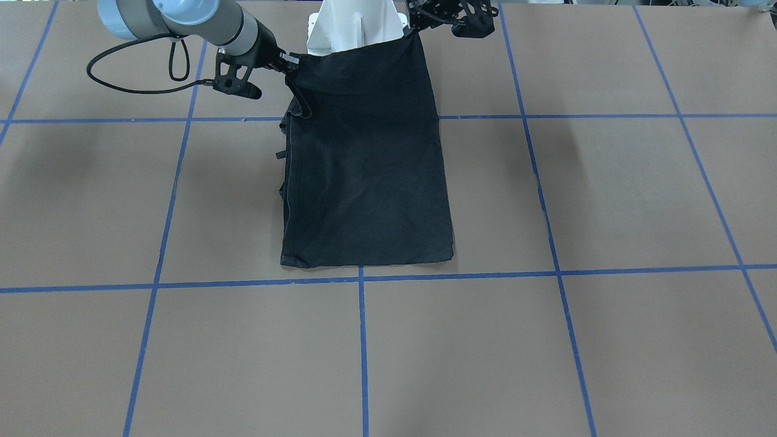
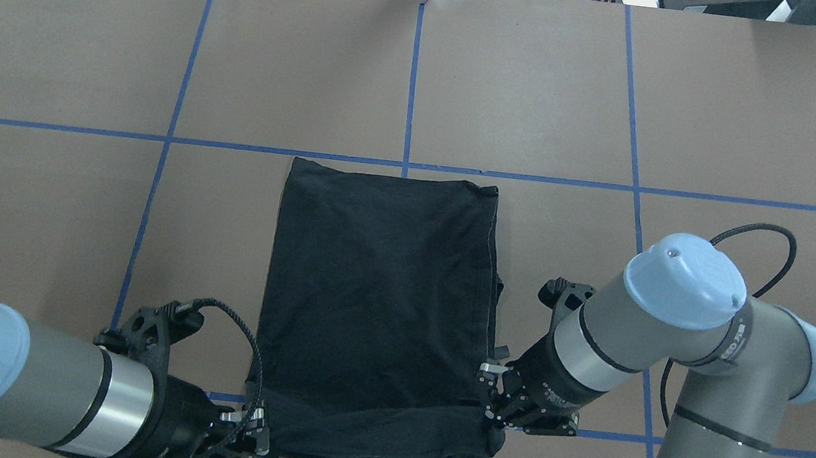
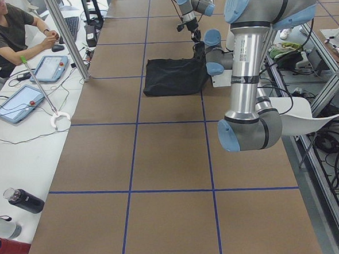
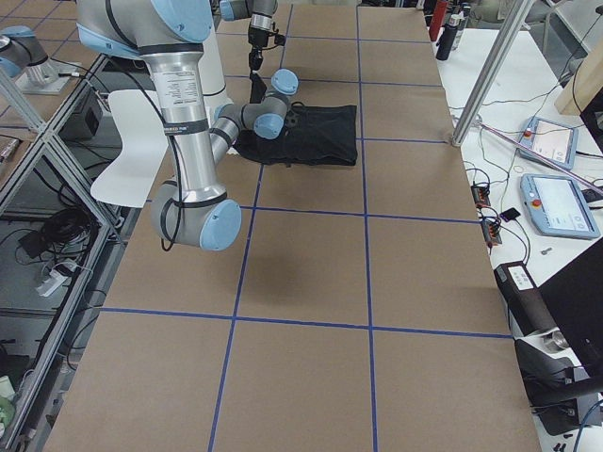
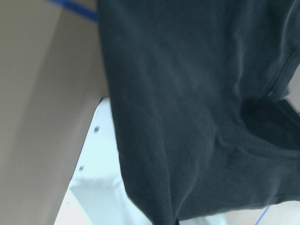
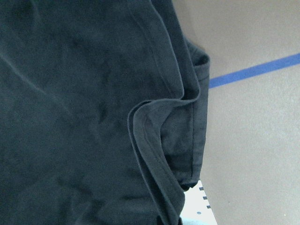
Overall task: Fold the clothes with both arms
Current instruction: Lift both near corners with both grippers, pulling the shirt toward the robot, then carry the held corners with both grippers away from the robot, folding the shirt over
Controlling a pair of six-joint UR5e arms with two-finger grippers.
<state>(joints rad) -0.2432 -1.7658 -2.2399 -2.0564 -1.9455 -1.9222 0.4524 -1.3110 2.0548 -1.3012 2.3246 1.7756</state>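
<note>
The clothes are one black T-shirt, plain side up, folded into a long rectangle on the brown table. Its far end lies flat by a blue tape line. The end nearest the robot is lifted off the table and stretched between both grippers. My left gripper is shut on one corner of that raised edge, and my right gripper is shut on the other. From the front, the left gripper and right gripper hold the T-shirt up in front of the pedestal. Both wrist views are filled with black cloth.
The white pedestal base stands right behind the raised edge. Blue tape lines divide the table into squares. Beyond the table's side, a person sits at a desk with tablets; bottles stand near that corner.
</note>
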